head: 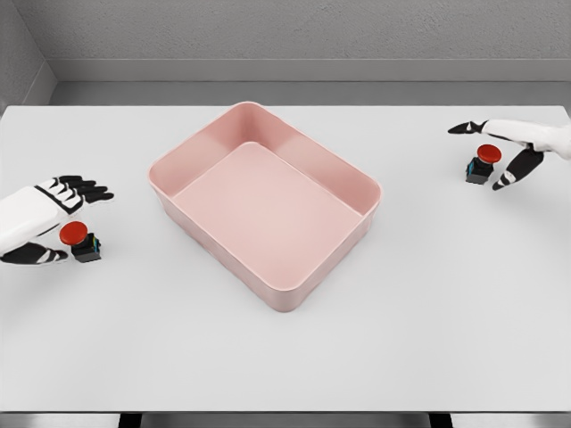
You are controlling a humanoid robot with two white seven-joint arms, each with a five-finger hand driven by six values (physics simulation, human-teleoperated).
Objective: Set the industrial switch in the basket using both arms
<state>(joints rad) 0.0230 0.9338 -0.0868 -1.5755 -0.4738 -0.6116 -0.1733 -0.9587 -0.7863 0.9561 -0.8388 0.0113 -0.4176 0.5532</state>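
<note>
Though ungrasped (both), switches (82, 241) beside basket (268, 183)

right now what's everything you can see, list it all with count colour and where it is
basket: 1, pink, rectangular, middle of the table, turned at an angle, nothing inside it
industrial switch, left one: 1, red button on a dark body, left side of the table, between the left robot hand's thumb and fingers
industrial switch, right one: 1, red button on a dark body, far right of the table, under the right robot hand's spread fingers
table: 1, white, fills most of the view
wall: grey, behind the table
left robot hand: 1, white with black fingers, left edge, fingers open around the switch
right robot hand: 1, white with black fingers, right edge, fingers open over the switch
</note>
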